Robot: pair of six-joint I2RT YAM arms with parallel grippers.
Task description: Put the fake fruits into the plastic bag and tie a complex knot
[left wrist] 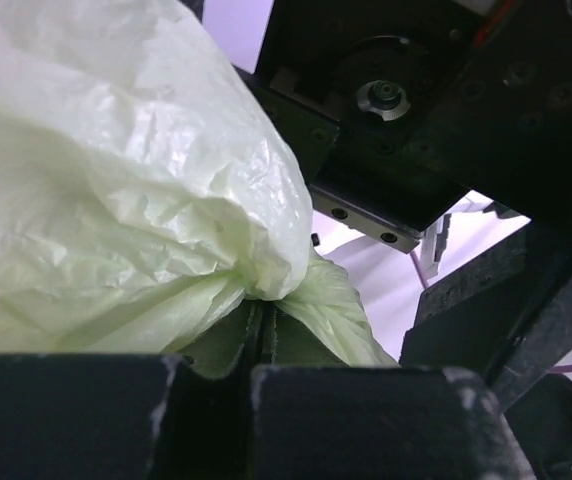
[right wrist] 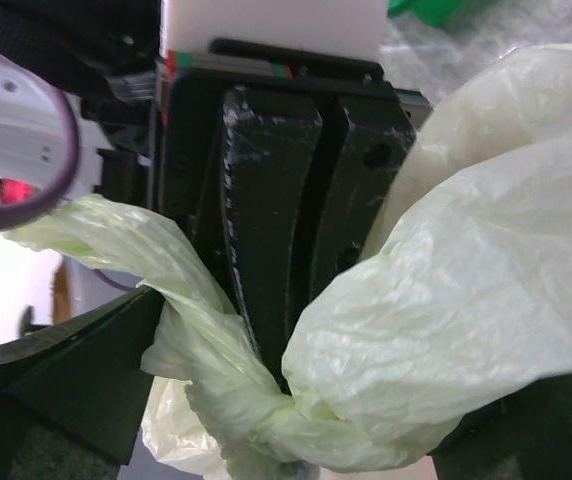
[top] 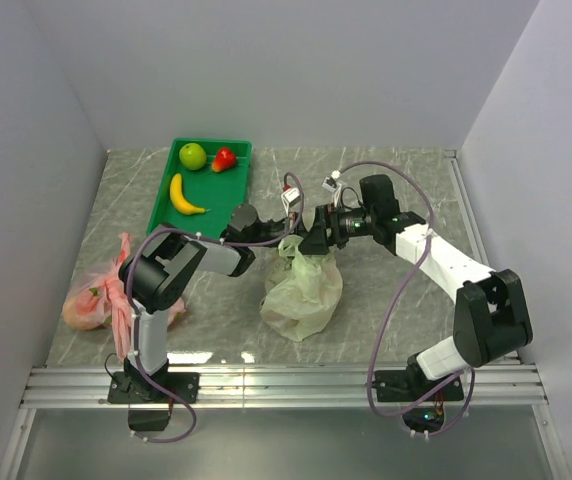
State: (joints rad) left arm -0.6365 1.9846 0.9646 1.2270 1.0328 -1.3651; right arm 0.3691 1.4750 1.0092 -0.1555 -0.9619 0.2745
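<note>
Pink bag (top: 94, 292): lies crumpled at the far left of the grey marbled table (top: 406, 190), close beside the left arm (top: 156, 280). Orange-pink rounded shapes show through its film.

Green tray (top: 228, 190): sits at the back left of the table, well apart from the pale bag's body.

Fruit on the tray: a green apple (top: 193, 155) and a small red fruit (top: 224, 159) sit just beside each other at the far end. A yellow banana (top: 184, 197) lies nearer the arms.

Left gripper (left wrist: 264, 338): reaches in over the centre of the table. Its fingers are clenched tight on a twisted strand of the plastic bag's neck.

Plastic bag (top: 304, 292): pale green and translucent, it is slumped on the table at centre, between the two arms. Its neck is drawn up to where the two grippers meet. Up close the film is wrung into a tight rope beside the closed fingers. What it holds cannot be made out.

Right gripper (right wrist: 296, 430): faces the left one from the other side of the neck. Its fingers are spread wide on either side of the bunched plastic, released and grasping nothing.

Right arm (top: 446, 260): stretches in from the near right corner, its cable looping above the table.
</note>
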